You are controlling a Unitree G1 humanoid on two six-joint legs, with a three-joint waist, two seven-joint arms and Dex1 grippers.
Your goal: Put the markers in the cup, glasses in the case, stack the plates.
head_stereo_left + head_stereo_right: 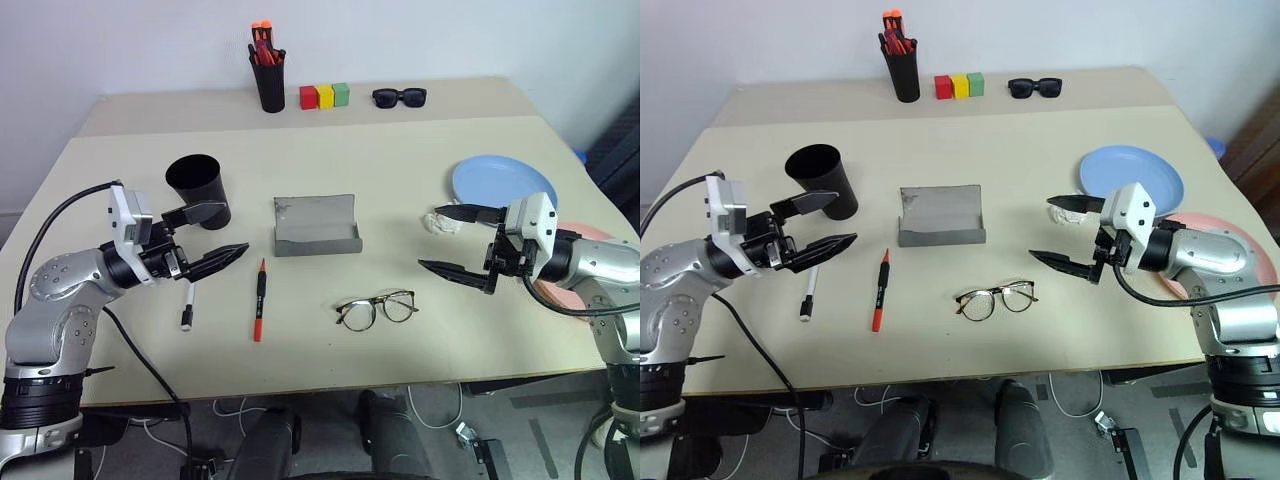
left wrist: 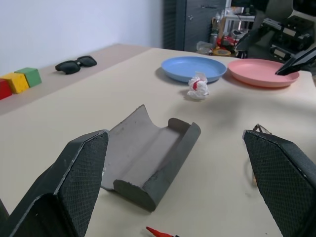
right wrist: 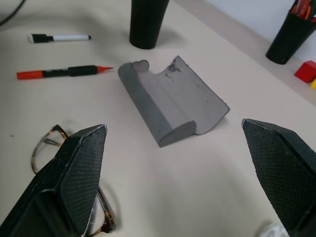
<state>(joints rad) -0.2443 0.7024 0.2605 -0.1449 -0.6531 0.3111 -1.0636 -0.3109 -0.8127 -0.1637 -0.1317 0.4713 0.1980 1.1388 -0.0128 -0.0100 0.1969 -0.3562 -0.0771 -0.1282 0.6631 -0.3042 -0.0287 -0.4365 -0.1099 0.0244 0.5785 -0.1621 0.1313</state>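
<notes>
The wide black cup (image 1: 198, 187) stands at the left. In front of it lie the white marker (image 1: 187, 305) and the red-orange marker (image 1: 260, 300). The grey case (image 1: 316, 225) lies open in the middle, with the round-lensed glasses (image 1: 377, 309) nearer the front edge. The blue plate (image 1: 503, 183) sits at the right and the pink plate (image 2: 261, 72) beside it, partly hidden by my right arm. My left gripper (image 1: 232, 230) hovers open just in front of the cup, above the white marker's far end. My right gripper (image 1: 430, 238) hovers open right of the glasses, holding nothing.
At the back stand a tall black pen pot (image 1: 267, 80) with orange-capped pens, three coloured blocks (image 1: 324, 96) and black sunglasses (image 1: 399, 96). A crumpled white scrap (image 1: 441, 224) lies by the blue plate, under my right gripper's upper finger.
</notes>
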